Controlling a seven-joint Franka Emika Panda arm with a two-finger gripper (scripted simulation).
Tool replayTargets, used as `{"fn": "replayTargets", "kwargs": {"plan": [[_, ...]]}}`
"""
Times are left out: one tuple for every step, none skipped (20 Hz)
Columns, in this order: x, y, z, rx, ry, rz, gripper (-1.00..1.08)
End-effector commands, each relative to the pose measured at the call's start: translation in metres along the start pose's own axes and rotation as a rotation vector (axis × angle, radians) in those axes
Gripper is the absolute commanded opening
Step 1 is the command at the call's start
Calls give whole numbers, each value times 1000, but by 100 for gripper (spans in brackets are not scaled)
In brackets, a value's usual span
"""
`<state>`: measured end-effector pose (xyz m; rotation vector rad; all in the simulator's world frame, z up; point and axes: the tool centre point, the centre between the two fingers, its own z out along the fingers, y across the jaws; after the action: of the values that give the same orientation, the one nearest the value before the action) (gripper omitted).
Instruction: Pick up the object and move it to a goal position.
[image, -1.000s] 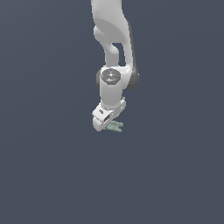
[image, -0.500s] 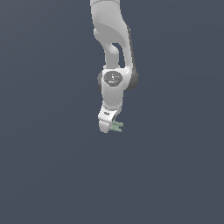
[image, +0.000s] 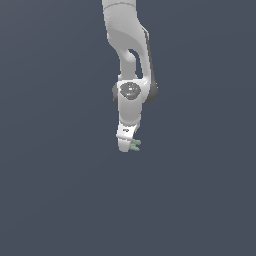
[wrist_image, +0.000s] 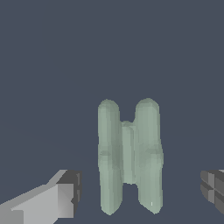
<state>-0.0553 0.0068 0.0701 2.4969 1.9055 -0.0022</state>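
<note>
The object (wrist_image: 129, 157) is a small pale grey-green piece of parallel short sticks lying on the dark grey floor. In the wrist view it sits between my two fingertips, with a gap on each side. One grey finger (wrist_image: 61, 199) shows on one side and the dark pad of the other (wrist_image: 213, 187) at the frame's edge. My gripper (wrist_image: 140, 192) is open around the object and not touching it. In the exterior view the white gripper (image: 127, 146) points down, and the object (image: 135, 145) peeks out at its tip on the exterior view's right.
The white arm (image: 131, 60) comes down from the top of the exterior view. A plain dark grey floor (image: 60, 190) lies all around.
The wrist has turned and the gripper has come down slightly over the object. The object has not moved.
</note>
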Motion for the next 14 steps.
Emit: {"fn": "replayTargets", "kwargs": {"plan": [[1,-1,1,0,1,-24,100],[1,-1,1,0,1,-29,100],[1,-2,2,0,1,-33,100],[1,-2,2,0,2,-36,100],[1,-2,2,0,2,-36,100],[1,-2,2,0,1,-31,100],[1,-2,2,0,1,-31,100],[1,-2,3,0,1,-31,100],[1,-2,4,0,1,-31,100],[1,-2,7,0,1,-32,100],[1,-2,10,0,1,-32,100],[1,-2,13,0,1,-33,100],[1,-2,17,0,1,-34,100],[1,-3,22,0,1,-34,100]]}}
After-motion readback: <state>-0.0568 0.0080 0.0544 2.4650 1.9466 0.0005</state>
